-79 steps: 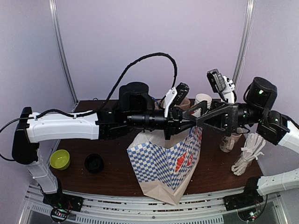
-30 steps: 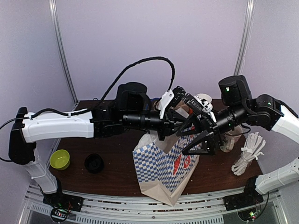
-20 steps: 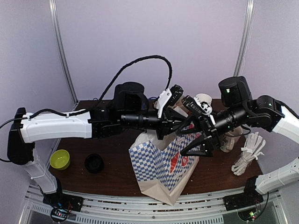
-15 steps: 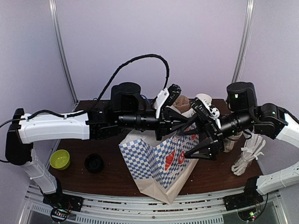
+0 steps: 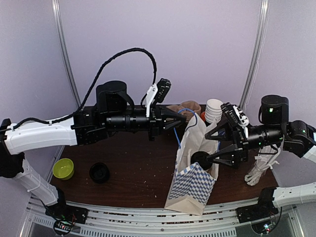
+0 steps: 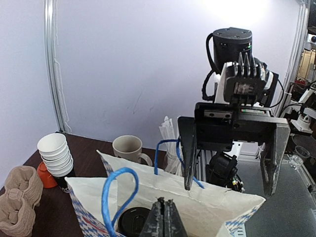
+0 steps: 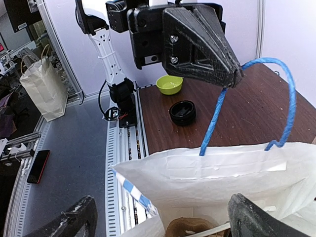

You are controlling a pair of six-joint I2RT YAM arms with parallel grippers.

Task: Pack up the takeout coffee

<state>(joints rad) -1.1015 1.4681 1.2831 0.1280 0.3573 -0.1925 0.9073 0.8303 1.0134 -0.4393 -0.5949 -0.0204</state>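
Observation:
The blue-checked paper bag [image 5: 190,182] stands upright at the table's front right. Inside it sits the takeout coffee [image 6: 131,219], of which only the black lid [image 5: 200,159] shows. My left gripper [image 5: 172,122] hangs shut over the bag's [image 6: 212,207] left rim. In the left wrist view nothing shows between its fingertips [image 6: 165,202], and a blue handle loop [image 6: 118,187] arcs just beside them. From the right wrist it [image 7: 236,79] overlaps that handle [image 7: 289,94]. My right gripper [image 5: 211,148] is wide open at the bag's right rim, its fingers [image 6: 187,163] spread over the opening [image 7: 197,173].
Behind the bag are a stack of lidless paper cups [image 5: 214,109], brown pulp carriers [image 5: 178,109], a cream mug [image 6: 127,148] and a bundle of straws [image 5: 261,163]. A green bowl [image 5: 63,168] and a loose black lid [image 5: 99,172] lie at the front left.
The bag has shifted right and now stands taller and narrower. My left arm has drawn back to the left. My right gripper, still open, has turned and come down at the bag's right rim.

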